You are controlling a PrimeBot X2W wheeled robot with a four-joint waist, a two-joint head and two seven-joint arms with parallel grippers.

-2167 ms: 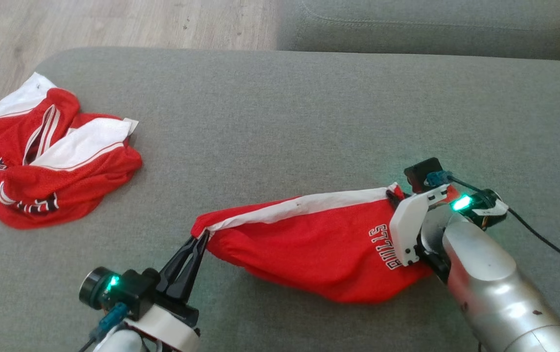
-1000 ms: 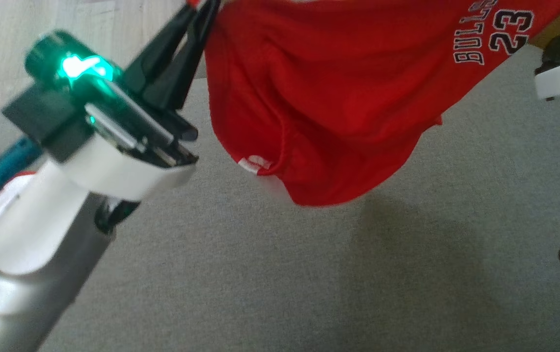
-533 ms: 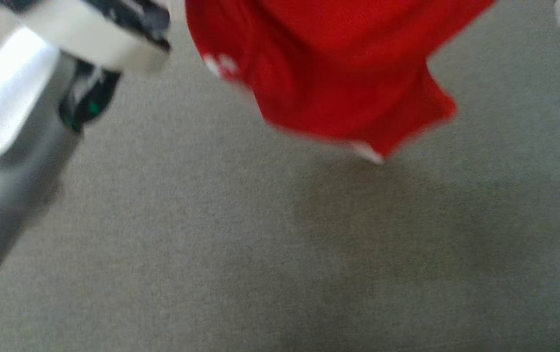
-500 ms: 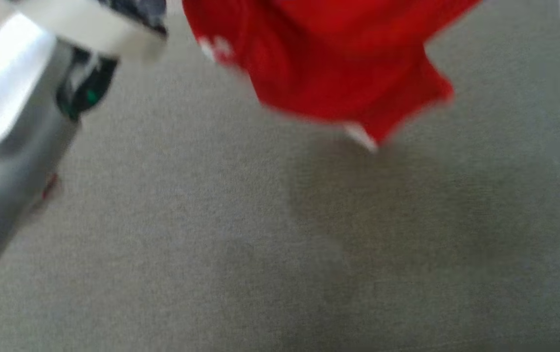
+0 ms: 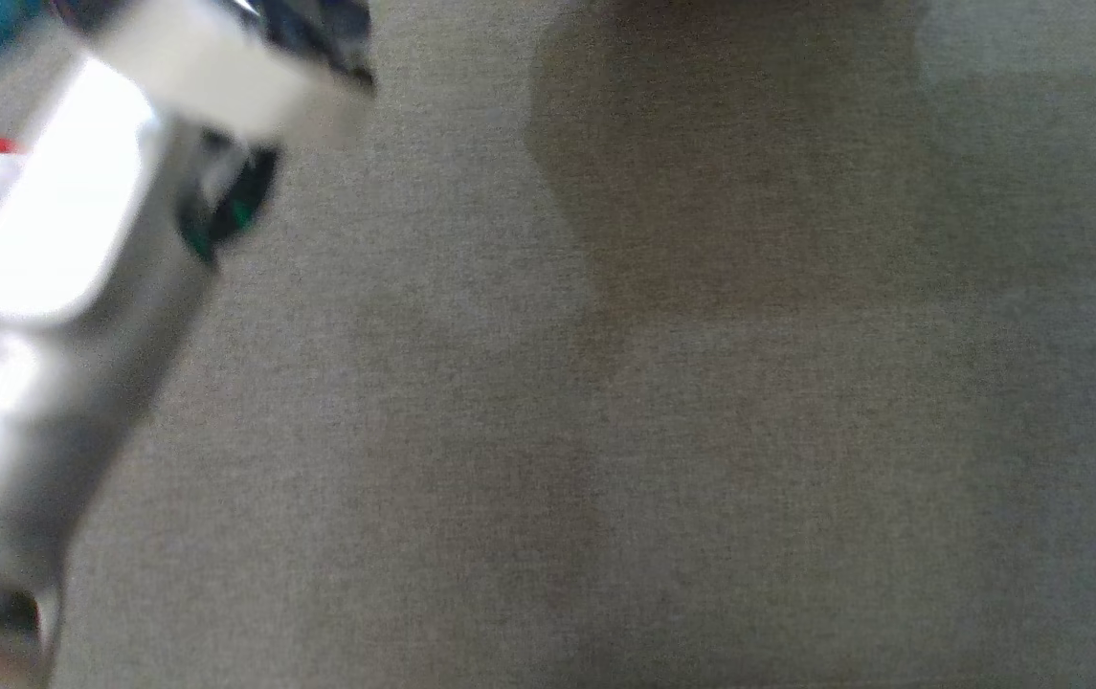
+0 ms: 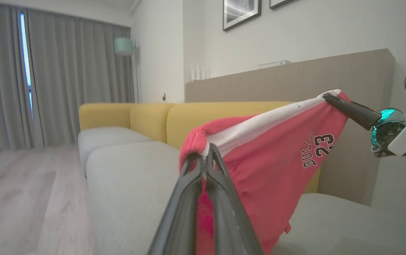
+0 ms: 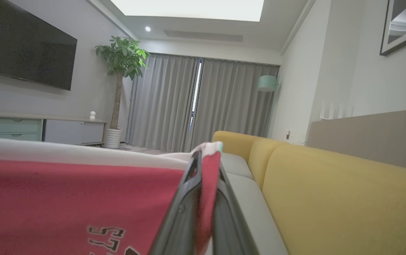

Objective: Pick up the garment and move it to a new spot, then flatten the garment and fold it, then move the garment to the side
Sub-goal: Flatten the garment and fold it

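The left gripper [image 6: 205, 156] is closed tight on one end of the white waistband [image 6: 259, 124] of the red Bulls shorts [image 6: 277, 173], and the cloth bunches just around its fingertips. Opposite to it, at the other end of the same waistband, the right gripper [image 6: 328, 97] is also closed on the cloth. In its own wrist view the red fabric passes between its two fingers.

Between the two grippers the waistband is stretched almost straight. The rest of the shorts hangs down freely below them, with the print "BULLS 23" on the side near the right gripper. Below both grippers is the grey sofa seat [image 5: 605, 459]. I cannot tell whether the lowest edge of the shorts touches it. In the head view a soft shadow [image 5: 729, 172] falls on this seat, beside the blurred left forearm [image 5: 59, 287].

In my judgement the picking up is done and the carrying to a new spot is in progress. Laying the shorts down, flattening them, folding them and moving them to the side are all not yet done.
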